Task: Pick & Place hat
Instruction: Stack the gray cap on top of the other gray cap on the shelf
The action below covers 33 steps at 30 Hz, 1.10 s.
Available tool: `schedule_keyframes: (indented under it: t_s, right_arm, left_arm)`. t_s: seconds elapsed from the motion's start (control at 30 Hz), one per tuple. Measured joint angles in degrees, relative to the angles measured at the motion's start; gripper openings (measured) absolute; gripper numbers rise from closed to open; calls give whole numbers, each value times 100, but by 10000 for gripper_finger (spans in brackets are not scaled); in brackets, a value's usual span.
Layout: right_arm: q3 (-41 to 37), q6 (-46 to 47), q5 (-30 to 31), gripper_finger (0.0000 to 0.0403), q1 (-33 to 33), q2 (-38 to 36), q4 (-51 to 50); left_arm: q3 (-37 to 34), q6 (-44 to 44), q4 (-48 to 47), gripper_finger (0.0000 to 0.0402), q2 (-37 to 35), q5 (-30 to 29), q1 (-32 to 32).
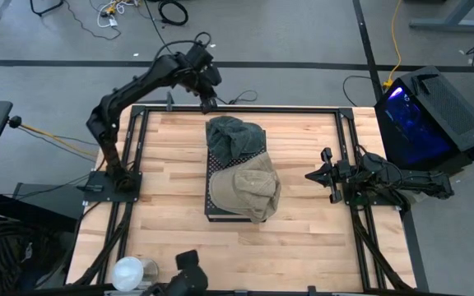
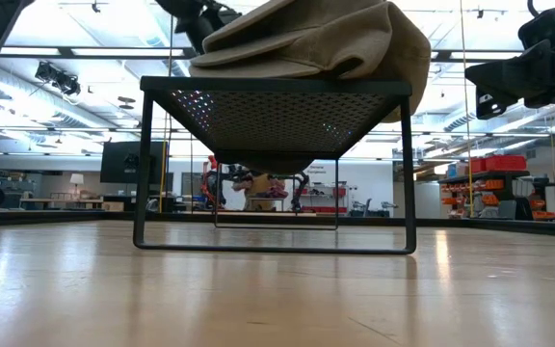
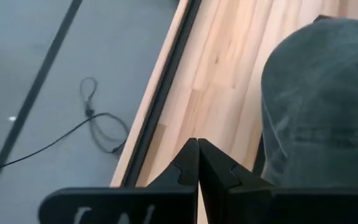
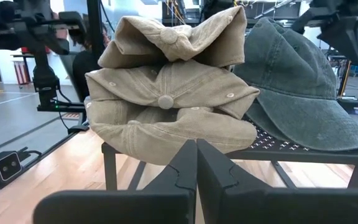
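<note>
A black perforated stand (image 1: 216, 205) sits mid-table. A grey-green cap (image 1: 235, 138) lies on its far end, and two tan caps (image 4: 173, 106), one on the other, lie on its near end (image 1: 249, 187). My left gripper (image 1: 209, 104) hangs shut over the table's far edge, just beyond the far left of the grey-green cap (image 3: 325, 106), touching nothing. My right gripper (image 1: 311, 175) waits shut at the table's right side, level, pointing at the caps; its own view shows the shut fingertips (image 4: 196, 148) short of the stand.
A black frame rail (image 3: 166, 99) runs along the table's far edge, with floor and a loose cable (image 3: 98, 124) beyond. A blue-lit computer case (image 1: 425, 115) stands off the right edge. A white cup-like thing (image 1: 130, 271) sits at the near left corner.
</note>
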Motion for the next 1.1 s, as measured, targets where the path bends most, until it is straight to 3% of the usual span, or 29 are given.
schedule_keyframes:
  t_s: [0.4,1.1]
  right_arm:
    - [0,2,0,7,-2,0,0]
    - [1,2,2,7,0,0,1]
  left_arm:
    - [0,-171,148,1,533,1322,168]
    - [-91,-208,234,1,812,1406,-286]
